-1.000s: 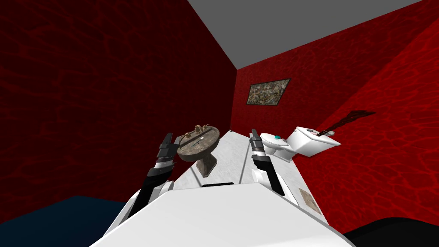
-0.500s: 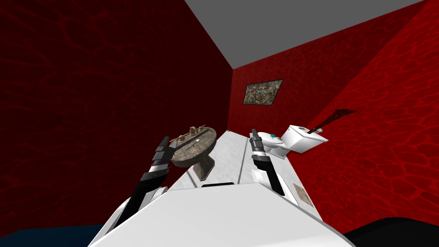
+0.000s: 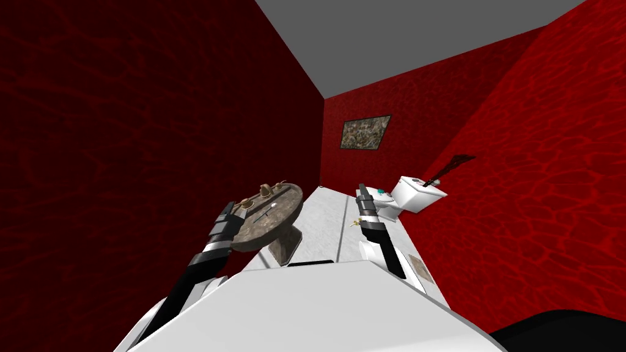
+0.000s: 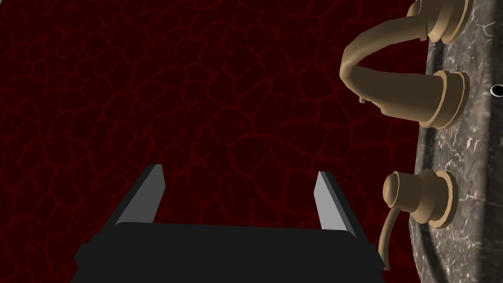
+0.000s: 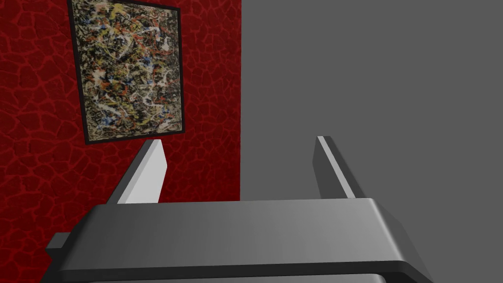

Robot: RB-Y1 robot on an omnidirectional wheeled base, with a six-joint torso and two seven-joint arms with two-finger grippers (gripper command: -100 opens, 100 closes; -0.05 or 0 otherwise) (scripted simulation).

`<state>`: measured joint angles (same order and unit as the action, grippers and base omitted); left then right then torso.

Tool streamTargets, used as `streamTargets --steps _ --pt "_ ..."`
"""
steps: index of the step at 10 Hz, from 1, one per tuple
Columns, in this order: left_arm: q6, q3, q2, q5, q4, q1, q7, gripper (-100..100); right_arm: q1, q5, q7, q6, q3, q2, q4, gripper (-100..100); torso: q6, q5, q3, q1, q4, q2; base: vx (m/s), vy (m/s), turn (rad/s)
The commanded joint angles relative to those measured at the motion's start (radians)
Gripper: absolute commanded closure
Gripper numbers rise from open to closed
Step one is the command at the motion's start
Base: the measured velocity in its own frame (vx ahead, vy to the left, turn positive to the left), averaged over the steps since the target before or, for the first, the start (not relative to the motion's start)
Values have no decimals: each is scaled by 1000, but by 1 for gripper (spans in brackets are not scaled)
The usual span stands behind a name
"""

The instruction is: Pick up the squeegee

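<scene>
In the head view, a mottled brown-grey pedestal sink (image 3: 293,205) is seen left of centre, with brass taps (image 3: 266,192) along its upper-left rim. A slim dark tool with a pale tip, taken to be the squeegee (image 3: 267,212), lies inside the bowl; its shape cannot be made out more closely. The left gripper (image 3: 227,209) is raised at the sink's left edge, just beside the rim. The right gripper (image 3: 362,190) is held up at centre, in front of a white toilet (image 3: 419,195) and well apart from the sink. A long dark object (image 3: 443,172) rests on the toilet tank and leans toward the red wall (image 3: 538,183) on the right.

In the left wrist view, the left gripper's fingers (image 4: 146,196) are spread wide with nothing between them, and a dark red wall (image 4: 196,98) is seen behind. Along the frame's right edge the sink's veined rim is shown, with a brass spout (image 4: 393,88) at upper right and a brass lever handle (image 4: 417,196) at lower right, near the closer finger but apart from it.

In the right wrist view, the right gripper's fingers (image 5: 147,172) are likewise spread and nothing is held.
</scene>
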<state>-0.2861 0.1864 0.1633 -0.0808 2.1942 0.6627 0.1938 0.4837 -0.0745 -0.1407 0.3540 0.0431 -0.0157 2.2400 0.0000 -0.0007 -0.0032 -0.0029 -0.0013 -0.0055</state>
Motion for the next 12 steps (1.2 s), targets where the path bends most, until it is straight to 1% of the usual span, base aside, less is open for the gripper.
streamTargets --steps 1,6,7,10,11,12 --pt "32 19 5 -24 -7 28 25 -100 0 0 0 0 0 0 0 0 0 0 0 0 0 0 95 -28 -136" --pt "133 78 12 -97 -37 91 96 -100 0 0 0 0 0 0 0 0 0 0 1 0 0 1 78 -30 -146" --pt "174 102 7 -126 -49 117 125 -100 0 0 0 0 0 0 0 0 0 0 1 0 0 1 103 -44 -225" --pt "238 139 -5 -171 -71 155 169 -100 0 0 0 0 0 0 0 0 0 0 0 -1 0 -1 103 -35 -152" --pt "238 139 -5 -171 -71 155 169 -100 0 0 0 0 0 0 0 0 0 0 0 0 0 -1 58 -6 -47" --pt "260 152 -9 -186 -78 168 184 -100 0 0 0 0 0 0 0 0 -1 0 1 1 0 2 44 -17 -95"
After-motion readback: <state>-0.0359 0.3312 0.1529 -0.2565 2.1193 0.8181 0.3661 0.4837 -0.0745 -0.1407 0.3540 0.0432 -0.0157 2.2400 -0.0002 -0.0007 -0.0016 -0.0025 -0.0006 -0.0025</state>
